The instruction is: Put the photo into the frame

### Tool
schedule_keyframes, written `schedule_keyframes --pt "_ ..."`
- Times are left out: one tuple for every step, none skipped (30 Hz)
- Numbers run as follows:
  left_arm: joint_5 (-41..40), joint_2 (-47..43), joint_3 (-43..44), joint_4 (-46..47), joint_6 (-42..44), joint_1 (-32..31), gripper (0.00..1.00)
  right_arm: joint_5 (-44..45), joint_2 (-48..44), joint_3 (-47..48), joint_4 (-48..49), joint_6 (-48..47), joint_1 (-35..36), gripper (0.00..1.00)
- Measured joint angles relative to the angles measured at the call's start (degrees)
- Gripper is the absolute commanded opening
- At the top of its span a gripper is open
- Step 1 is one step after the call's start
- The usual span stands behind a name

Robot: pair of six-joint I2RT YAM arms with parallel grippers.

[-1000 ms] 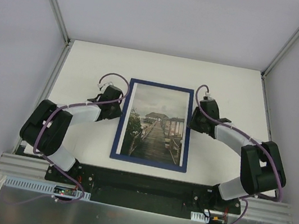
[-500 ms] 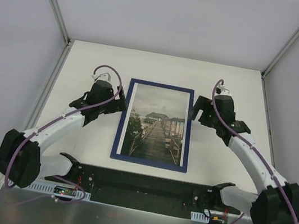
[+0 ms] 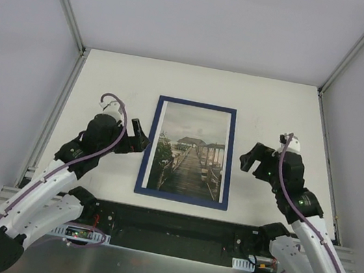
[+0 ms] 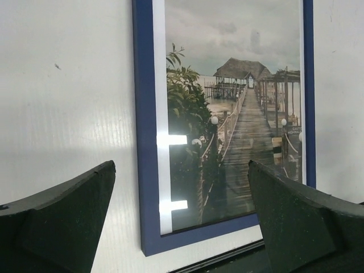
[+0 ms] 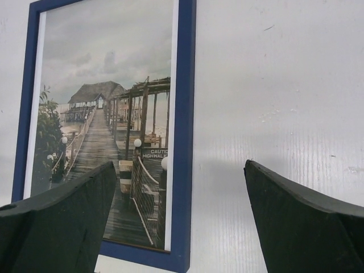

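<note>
Left gripper point(image 3: 139, 136) stands with its jaws spread wide and nothing between them, where a second ago it was pressed together against the left long side of the frame point(image 3: 147, 146). It has lifted well above the table and now hangs just beside that side of the frame. Neither fingertip still touches it. Its arm has unfolded, the elbow swung down past the near left corner.

Right gripper point(image 3: 251, 157) is likewise spread wide and empty. It has pulled away from the frame's right long side, leaving a strip of bare table between them, and its arm has also stretched out low toward the near right corner.

Between the two, the frame lies flat at the middle of the table, blue face up, long sides running from near edge to far edge, unmoved. Inside it, the photo point(image 3: 190, 153) of the boardwalk fills the opening, in the same place as before.
</note>
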Motion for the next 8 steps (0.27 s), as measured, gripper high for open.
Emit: schedule_keyframes --pt "-0.09 -0.61 -0.24 -0.61 -0.02 0.00 0.99 0.00 -0.42 -0.33 -0.24 0.00 0.00 0.96" --pt "-0.13 -0.94 -0.37 -1.11 -0.02 0.00 0.99 0.04 -0.79 -0.50 -0.79 -0.02 -0.04 0.96" --pt "-0.17 -0.96 -0.39 -1.53 -0.04 0.00 0.99 0.04 -0.87 -0.55 -0.98 -0.04 -0.04 0.96" --pt "-0.20 -0.85 -0.39 -1.70 -0.04 0.00 0.99 0.04 -0.90 -0.55 -1.05 -0.04 -0.04 0.96" --pt "-0.20 -0.66 -0.39 -1.81 -0.04 0.00 0.99 0.04 -0.87 -0.55 -1.05 -0.04 -0.04 0.96" --pt "-0.20 -0.39 -0.39 -1.86 -0.04 0.00 0.99 0.02 -0.76 -0.55 -1.11 -0.07 -0.04 0.96" --pt "-0.17 -0.09 -0.39 -1.95 -0.02 0.00 0.99 0.02 -0.72 -0.55 -1.16 -0.07 -0.04 0.96" --pt "-0.17 0.15 -0.39 -2.03 -0.02 0.00 0.99 0.02 -0.68 -0.55 -1.16 -0.07 -0.07 0.96"
